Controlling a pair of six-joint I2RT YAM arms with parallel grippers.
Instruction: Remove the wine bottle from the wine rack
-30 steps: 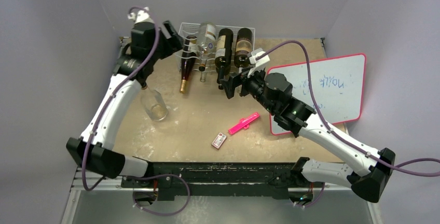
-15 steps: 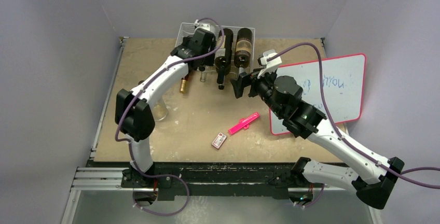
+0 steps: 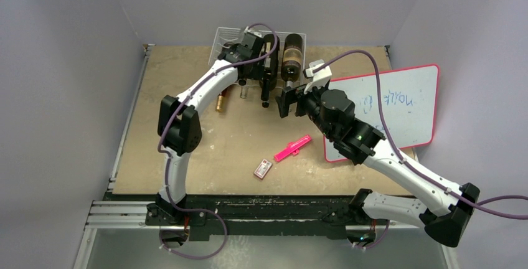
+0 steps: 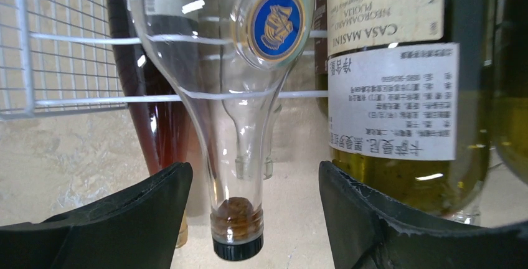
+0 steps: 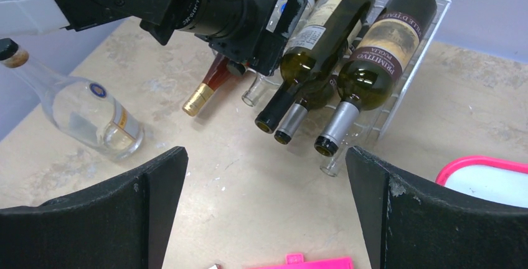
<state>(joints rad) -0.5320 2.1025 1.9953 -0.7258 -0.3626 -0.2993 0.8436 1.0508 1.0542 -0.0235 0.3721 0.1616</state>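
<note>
The left gripper point(image 4: 252, 185) stands released, 2 jaws straddling the neck of the clear wine bottle point(image 4: 249, 113), centre frame, lying in the wine rack point(image 3: 224, 35). Better to centre the neck, clench firmly, then draw along its axis. The right gripper point(image 5: 266, 163) gapes empty.

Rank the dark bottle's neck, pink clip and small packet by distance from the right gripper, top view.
1. Dark bottle's neck, just left of the right gripper.
2. Pink clip, below it in the view.
3. Small packet, lower still, slightly left.
</note>
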